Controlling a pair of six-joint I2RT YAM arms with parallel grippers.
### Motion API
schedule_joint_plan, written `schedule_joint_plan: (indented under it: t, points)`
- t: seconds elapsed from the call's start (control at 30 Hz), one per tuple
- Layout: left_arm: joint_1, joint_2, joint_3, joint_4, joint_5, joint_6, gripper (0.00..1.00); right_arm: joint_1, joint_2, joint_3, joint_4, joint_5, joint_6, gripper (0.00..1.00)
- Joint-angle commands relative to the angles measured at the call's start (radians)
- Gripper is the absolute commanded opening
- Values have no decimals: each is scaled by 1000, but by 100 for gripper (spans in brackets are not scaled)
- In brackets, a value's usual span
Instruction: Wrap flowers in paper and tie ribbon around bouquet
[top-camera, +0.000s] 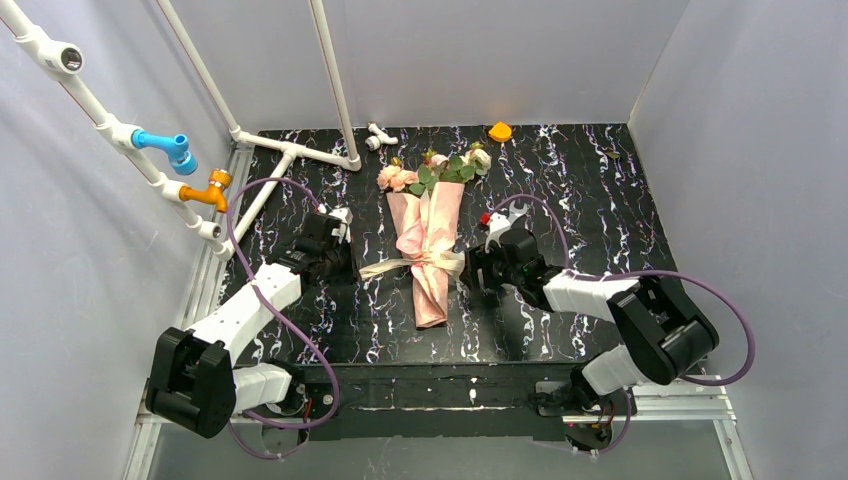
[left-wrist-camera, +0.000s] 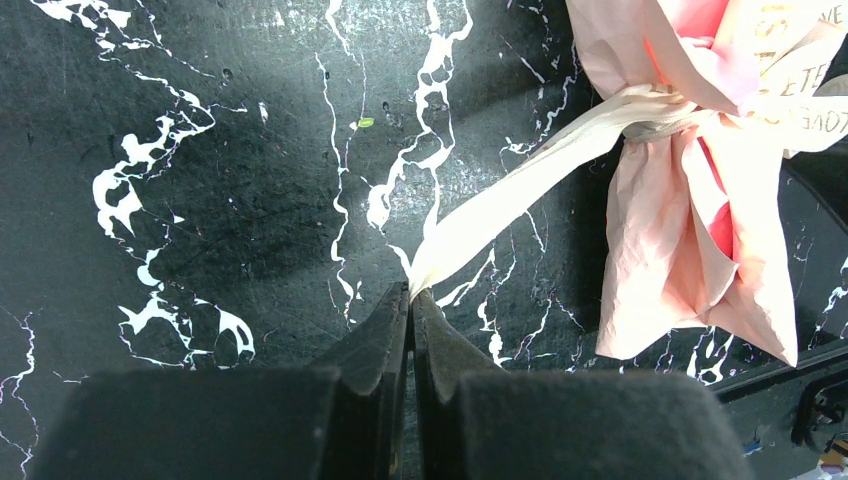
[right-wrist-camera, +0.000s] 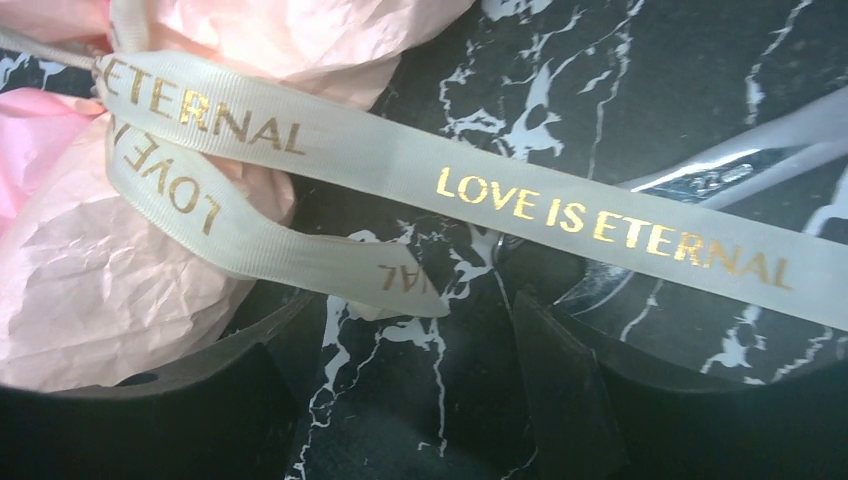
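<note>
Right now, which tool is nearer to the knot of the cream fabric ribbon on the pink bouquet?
Right. The right tool is open beside the knot; the left tool, farther away, pinches the ribbon at its end.

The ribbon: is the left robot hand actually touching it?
Touching. The left wrist view shows the left hand shut on the end of the ribbon, which runs from there to the bouquet.
</note>
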Motion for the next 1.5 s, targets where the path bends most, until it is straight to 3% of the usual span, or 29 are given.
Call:
schedule_joint_plan:
  t: [0.0,0.33,0.4,0.47,0.5,0.73,0.87,1.03,1.23,1.27,1.3,1.33,1.4,1.43,1.47]
  points:
    - [2,-21,-8,-8,12,-1,0,0,-39,1,19,75,-24,78]
    - [2,-12,-6,-11,11,1,0,43,70,10,65,16,0,57]
    - [2,-17,-11,-9,8,1,0,46,68,-2,80,24,4,40]
    - [2,-24,-14,-8,4,-1,0,46,63,-3,70,52,7,6]
    - [2,-25,-16,-7,1,-2,0,46,57,2,53,68,9,1]
    - [10,-22,35,-79,-98,-2,0,19,-103,72,-220,325,-60,1]
    - [40,-27,25,-89,-146,-13,0,-59,-206,6,-194,271,-63,1]
    - [68,7,21,-103,-171,-35,0,-65,-209,27,-240,245,-38,1]
    - [84,13,63,-79,-98,-15,0,-71,-249,79,-291,248,-54,1]
    - [85,13,75,-83,-64,-6,5,-71,-260,95,-304,223,-66,7]
    - [84,11,90,-94,-53,5,19,-71,-274,116,-317,201,-73,23]
    - [85,7,107,-109,-52,17,35,-71,-288,132,-327,176,-78,47]
    - [85,-15,138,-135,-62,63,60,-71,-316,167,-339,116,-93,85]
    - [84,-36,159,-153,-74,85,69,-71,-329,188,-354,98,-110,98]
    - [84,-51,180,-170,-82,114,80,-71,-340,212,-360,95,-117,98]
